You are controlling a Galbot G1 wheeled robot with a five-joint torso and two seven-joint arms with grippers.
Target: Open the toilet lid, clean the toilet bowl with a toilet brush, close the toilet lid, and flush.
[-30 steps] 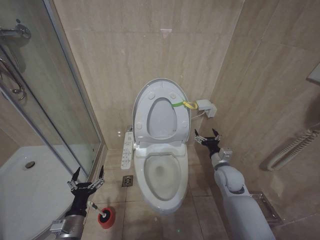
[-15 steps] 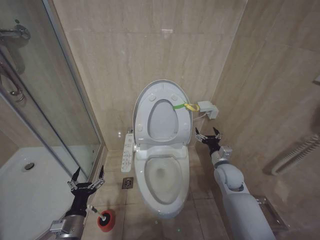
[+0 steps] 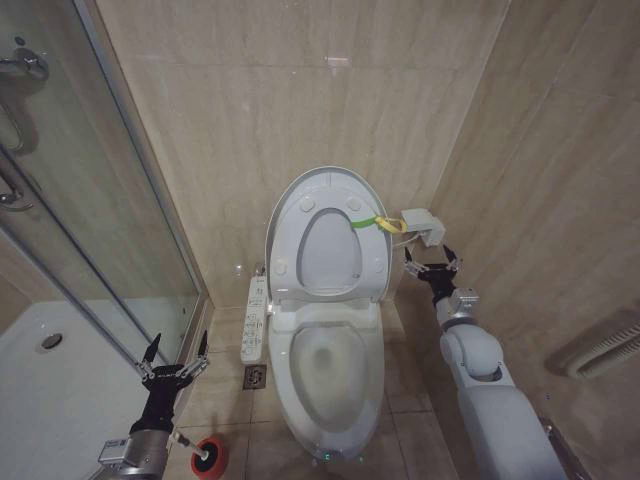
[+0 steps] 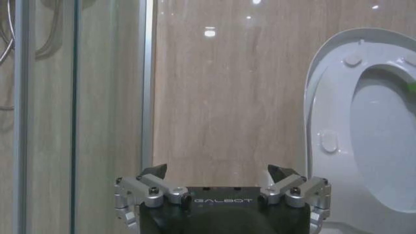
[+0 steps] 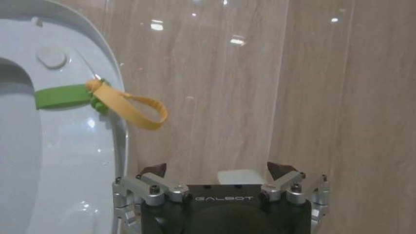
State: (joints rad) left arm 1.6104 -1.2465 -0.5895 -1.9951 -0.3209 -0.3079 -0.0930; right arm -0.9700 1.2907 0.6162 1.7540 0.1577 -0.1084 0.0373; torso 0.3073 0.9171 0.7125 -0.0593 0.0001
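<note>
I see beige tiled floor [image 3: 400,430] carrying the toilet bowl [image 3: 330,375], the toilet brush [image 3: 208,458], and a drain [image 3: 254,376].

We see the toilet lid [image 3: 328,232] in glossy white, a green-and-yellow strap [image 3: 378,222] at its rim, and the toilet bowl [image 3: 327,370] white too. The toilet brush [image 3: 208,457] has a red base with a black centre. Our left gripper [image 3: 173,358] and right gripper [image 3: 432,262] are black and silver. The wall tiles [image 3: 250,120] are beige with faint veining; the shower tray [image 3: 45,390] is white.
</note>
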